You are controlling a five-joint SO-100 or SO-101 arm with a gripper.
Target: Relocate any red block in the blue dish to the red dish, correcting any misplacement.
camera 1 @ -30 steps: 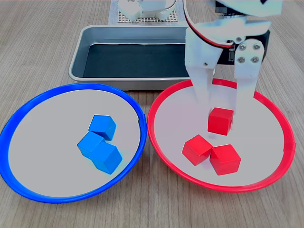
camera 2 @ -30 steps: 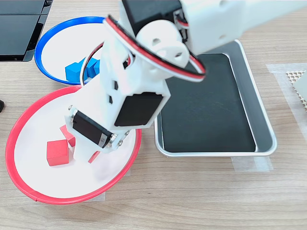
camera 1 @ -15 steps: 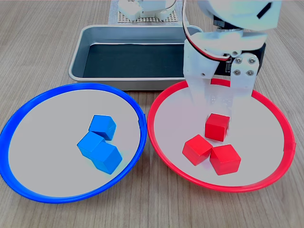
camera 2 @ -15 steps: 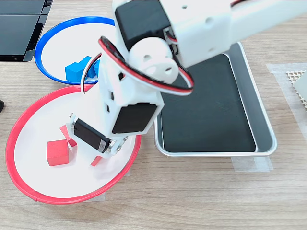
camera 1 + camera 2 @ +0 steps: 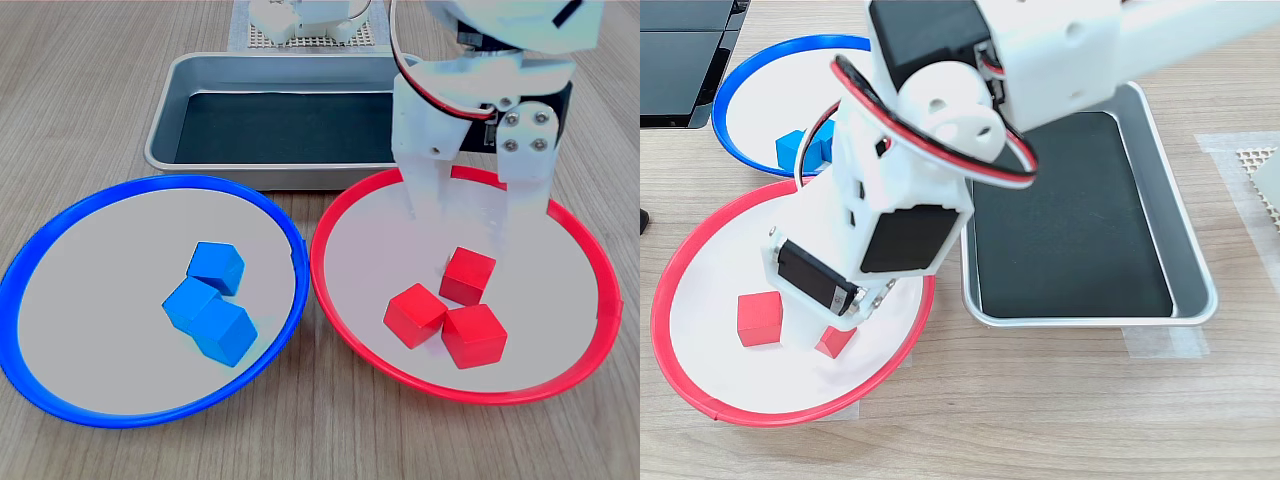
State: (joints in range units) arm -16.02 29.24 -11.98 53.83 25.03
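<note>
Task looks basically done, judging by how things lie. Blue dish [image 5: 150, 300] holds only 3 blue cubes [image 5: 212, 300], no red one in it in the first exterior view. Red dish [image 5: 465, 390] holds 3 red cubes. The red block [image 5: 468, 275] nearest the arm sits on the dish floor, touching or just beside the other two red cubes [image 5: 445, 322]. Gripper [image 5: 478, 215] hangs just above it, fingers spread apart w/ nothing between them, block free. What's left, I'd say: only pulling the arm clear.

View diffs: first exterior view shows both dishes whole, all 6 cubes, the finger gap. In the second exterior view the arm covers much of the red dish [image 5: 680, 385]; only 2 red cubes show, blue dish [image 5: 750, 70] partly hidden w/ just a bit of blue cube, fingers not readable. It does show most of the metal tray [image 5: 1185, 250], dark liner, nothing in it; the first exterior view has the tray's right end behind the arm.
</note>
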